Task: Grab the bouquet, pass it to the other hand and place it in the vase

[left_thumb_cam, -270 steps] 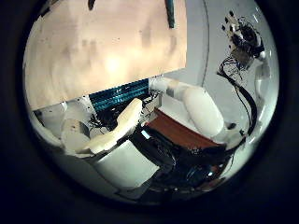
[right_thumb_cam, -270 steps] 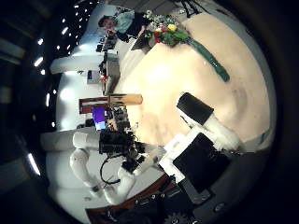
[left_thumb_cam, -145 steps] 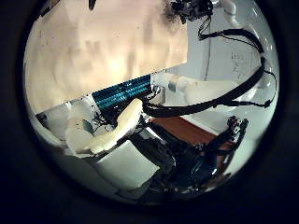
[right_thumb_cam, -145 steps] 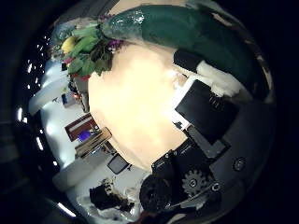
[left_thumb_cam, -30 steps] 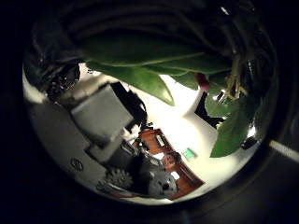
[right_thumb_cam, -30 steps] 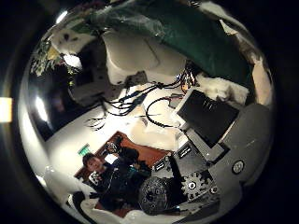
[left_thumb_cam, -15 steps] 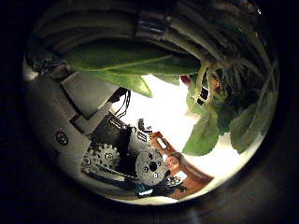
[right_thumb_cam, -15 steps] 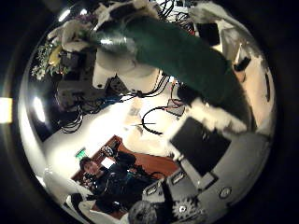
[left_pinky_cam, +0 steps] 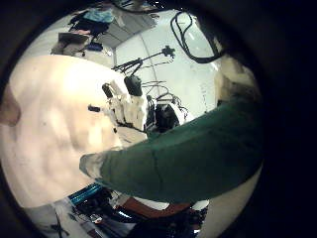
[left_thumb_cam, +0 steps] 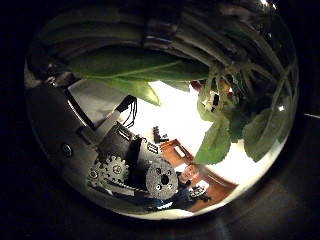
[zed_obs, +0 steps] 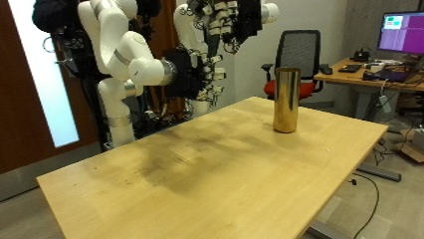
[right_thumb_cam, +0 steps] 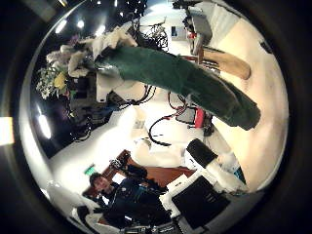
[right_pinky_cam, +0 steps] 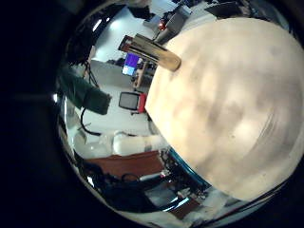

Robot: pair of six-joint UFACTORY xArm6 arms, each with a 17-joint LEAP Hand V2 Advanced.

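Up above the far end of the table [zed_obs: 199,174], the left hand [zed_obs: 233,22] is clamping the bouquet [right_thumb_cam: 175,76], its stems and leaves pressing close against the palm and its green wrap [left_pinky_cam: 188,159] filling the little finger side view. Below it, the right hand [zed_obs: 199,77] is hanging with its fingers [right_thumb_cam: 207,168] apart and gripping nothing, clear of the bouquet. Further out, the gold vase [zed_obs: 285,100] is standing upright on the table, well apart from both hands.
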